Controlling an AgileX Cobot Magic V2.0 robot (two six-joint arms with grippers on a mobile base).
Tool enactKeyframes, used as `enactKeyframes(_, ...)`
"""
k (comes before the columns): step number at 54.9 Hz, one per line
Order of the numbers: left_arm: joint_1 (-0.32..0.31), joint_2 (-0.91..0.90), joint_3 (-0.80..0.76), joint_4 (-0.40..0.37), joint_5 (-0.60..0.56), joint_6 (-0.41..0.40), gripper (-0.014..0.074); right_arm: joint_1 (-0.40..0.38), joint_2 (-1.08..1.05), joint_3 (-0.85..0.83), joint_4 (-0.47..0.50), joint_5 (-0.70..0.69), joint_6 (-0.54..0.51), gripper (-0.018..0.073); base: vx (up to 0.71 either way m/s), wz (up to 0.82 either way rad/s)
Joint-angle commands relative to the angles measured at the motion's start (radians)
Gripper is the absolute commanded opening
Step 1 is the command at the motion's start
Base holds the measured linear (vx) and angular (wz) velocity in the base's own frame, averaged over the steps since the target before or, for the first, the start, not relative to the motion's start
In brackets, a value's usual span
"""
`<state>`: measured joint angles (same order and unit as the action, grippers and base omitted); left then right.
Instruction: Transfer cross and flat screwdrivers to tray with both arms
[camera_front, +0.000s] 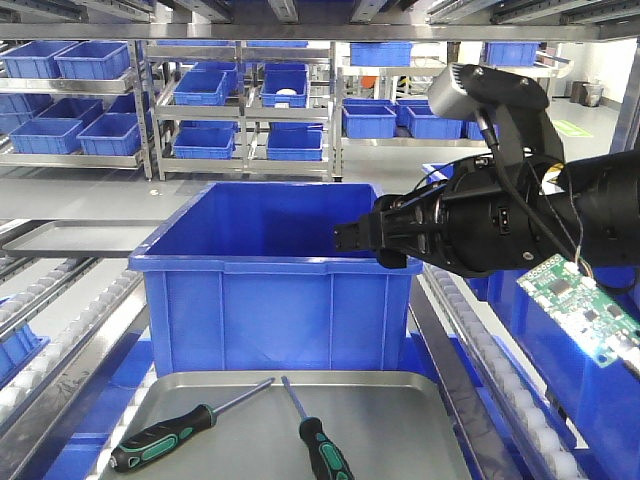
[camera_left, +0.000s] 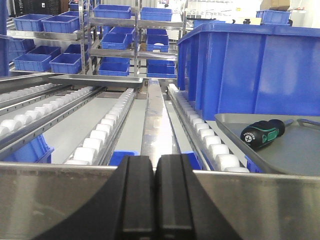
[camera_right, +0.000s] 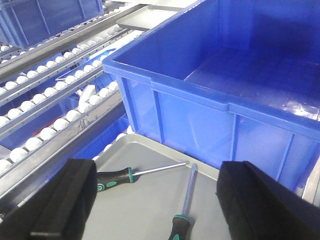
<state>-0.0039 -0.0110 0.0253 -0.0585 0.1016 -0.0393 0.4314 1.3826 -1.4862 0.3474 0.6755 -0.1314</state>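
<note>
Two screwdrivers lie on the grey tray (camera_front: 400, 420) at the near end of a roller conveyor, suggesting the transfer is all but finished. The left screwdriver (camera_front: 165, 440) rests with its black-and-green handle toward 8 o'clock and its shaft pointing to 2 o'clock; the right screwdriver (camera_front: 320, 445) lies just beside it, handle toward 5 o'clock, shaft toward 11 o'clock. Their tips come close together near the far edge of the tray without clearly touching, a spread that fits one tool being set down from each side.

At 12 o'clock from the tray stands a deep blue bin (camera_front: 270, 290), empty as far as the wrist view shows. The right gripper (camera_right: 155, 200) hangs above the tray with its pads spread wide and nothing between them, both tools visible in the gap below, a pose that reads as release made and the arm lifted clear. The left gripper (camera_left: 155, 200) sits low at the conveyor's edge, at 9 o'clock from the tray, its two black fingers pressed together and holding nothing, apparently parked out of the way.

White lettering rings the butt of the left screwdriver's handle in the left wrist view, too small to read. A green circuit board (camera_front: 585, 310) on the right arm carries no legible marking.
</note>
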Motion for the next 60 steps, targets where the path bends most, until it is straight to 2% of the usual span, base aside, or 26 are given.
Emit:
enactKeyframes(1,0.003,-0.013,-0.023,0.001,-0.077,-0.011,-0.0006,-0.006,-0.031,-0.035,0.01,-0.076,-0.003,0.0568,0.0,0.0)
enactKeyframes(19,0.003,-0.013,-0.023,0.001,-0.077,-0.011,-0.0006,-0.006,-0.031,-0.035,0.01,-0.076,-0.003,0.0568,0.0,0.0)
enactKeyframes(31,0.003,-0.013,-0.023,0.001,-0.077,-0.011,-0.0006,-0.006,-0.106,0.023,-0.074,-0.087,0.007,0.0528,0.0,0.0)
enactKeyframes(38,0.003,-0.013,-0.023,0.001,-0.077,-0.011,-0.0006,-0.006,-0.282,0.237,-0.182,-0.186,0.076,0.0443,0.0,0.0)
enactKeyframes(48,0.003,-0.013,-0.023,0.001,-0.077,-0.011,-0.0006,-0.015,-0.585,0.598,-0.379,-0.381,0.185,0.0219,0.0,0.0)
enactKeyframes(56,0.003,-0.013,-0.023,0.001,-0.077,-0.011,-0.0006,-0.157,-0.811,0.863,-0.347,-0.449,0.188,-0.001,0.0,0.0)
enactKeyframes(60,0.003,-0.013,-0.023,0.001,-0.077,-0.011,-0.0006,-0.253,-0.923,0.987,-0.331,-0.47,0.18,-0.0013,0.0,0.0)
